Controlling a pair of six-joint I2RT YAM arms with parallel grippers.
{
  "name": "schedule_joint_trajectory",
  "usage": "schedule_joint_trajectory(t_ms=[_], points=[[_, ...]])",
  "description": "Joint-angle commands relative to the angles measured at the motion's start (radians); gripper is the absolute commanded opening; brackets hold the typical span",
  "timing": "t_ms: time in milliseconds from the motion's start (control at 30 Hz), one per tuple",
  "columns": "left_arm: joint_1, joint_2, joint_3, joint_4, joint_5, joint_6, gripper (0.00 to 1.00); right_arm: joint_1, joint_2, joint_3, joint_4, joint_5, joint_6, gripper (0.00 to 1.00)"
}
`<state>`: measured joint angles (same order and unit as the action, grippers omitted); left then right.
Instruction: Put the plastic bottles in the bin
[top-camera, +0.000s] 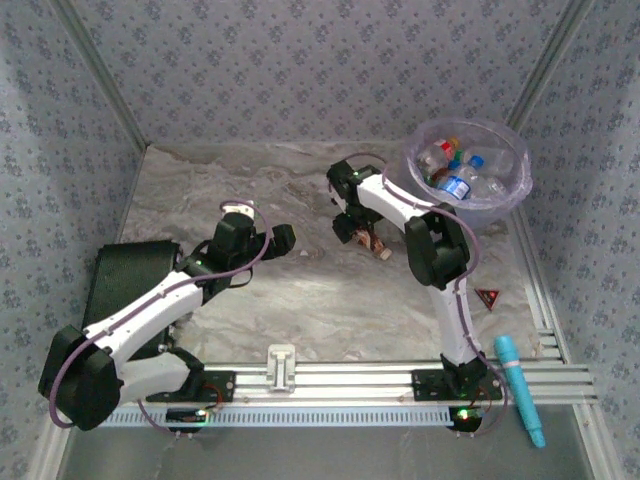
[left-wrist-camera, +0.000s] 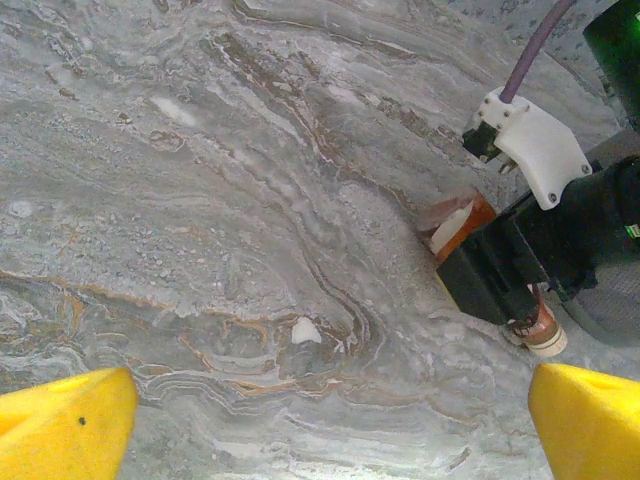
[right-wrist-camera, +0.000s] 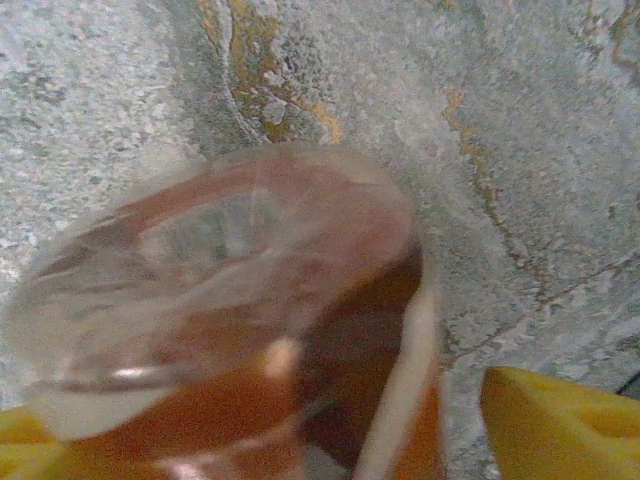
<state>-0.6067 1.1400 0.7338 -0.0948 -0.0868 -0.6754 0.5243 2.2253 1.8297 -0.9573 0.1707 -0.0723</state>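
An orange-brown bottle (top-camera: 378, 246) lies on the marble table near its middle, its white cap toward the near side. My right gripper (top-camera: 362, 232) is down over it, and in the right wrist view the bottle (right-wrist-camera: 230, 310) lies between the yellow fingers (right-wrist-camera: 560, 420), with a strip of table showing beside the right one. The left wrist view has the same bottle (left-wrist-camera: 458, 222) under the right arm's black body. My left gripper (top-camera: 265, 222) hangs open over bare table (left-wrist-camera: 330, 420). At the back right stands the bin (top-camera: 510, 190), holding several bottles (top-camera: 455, 183).
A teal pen-like tool (top-camera: 520, 390) lies by the right arm's base. A red triangle sticker (top-camera: 488, 297) marks the table on the right. A black mat (top-camera: 125, 275) lies at the left edge. Patterned walls close in three sides.
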Motion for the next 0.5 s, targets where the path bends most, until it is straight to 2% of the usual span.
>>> schedule_joint_trajectory(t_ms=[0,300,467], points=[[0.008,0.01,0.012,0.015,0.014,-0.009,1.0,-0.007,-0.008,-0.02,0.04,-0.041,0.023,0.76],[0.009,0.008,0.008,0.018,0.015,-0.018,1.0,-0.008,-0.059,-0.022,0.034,-0.046,0.026,0.62],[0.01,0.009,0.009,0.019,0.013,-0.019,1.0,-0.003,-0.117,0.031,-0.023,-0.052,0.033,0.59]])
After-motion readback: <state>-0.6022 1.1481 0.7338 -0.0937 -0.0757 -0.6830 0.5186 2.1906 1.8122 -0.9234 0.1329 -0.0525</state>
